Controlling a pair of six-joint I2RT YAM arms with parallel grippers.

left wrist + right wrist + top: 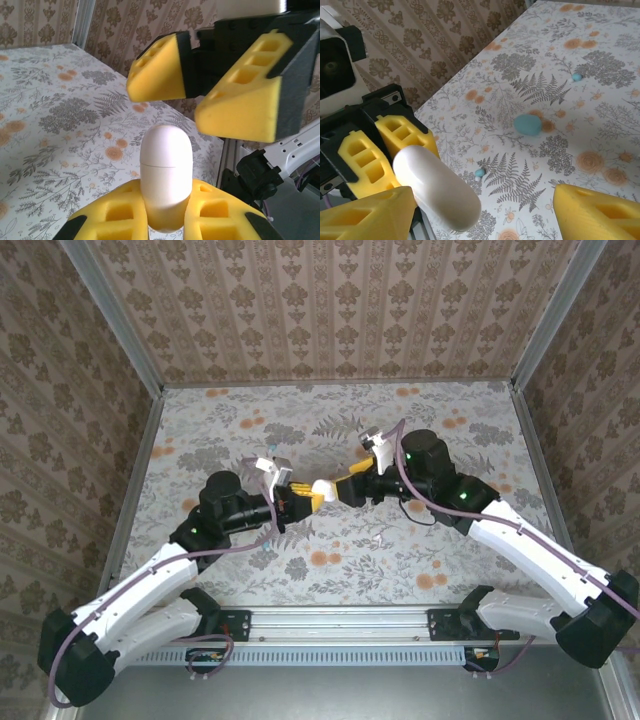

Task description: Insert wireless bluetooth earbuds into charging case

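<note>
The charging case (165,175) was plain glossy white. The gripper fingers (117,215) were bright yellow foam on black mounts. The table (220,430) was pale grey, printed with darker grey ferns and orange blossoms. A second case (527,124) and the tiny earbuds (576,77) were teal. The walls (330,310) carried a brown-and-beige damask pattern. The arms (540,550) were white and black.

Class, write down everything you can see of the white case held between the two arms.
The white case is a smooth, glossy, plastic-looking capsule with rounded ends and a thin seam around its middle; it looks closed. The left gripper clamps one end between its yellow fingers, holding it above the floral table. The right gripper stands open just beyond its free end, not visibly touching.
</note>
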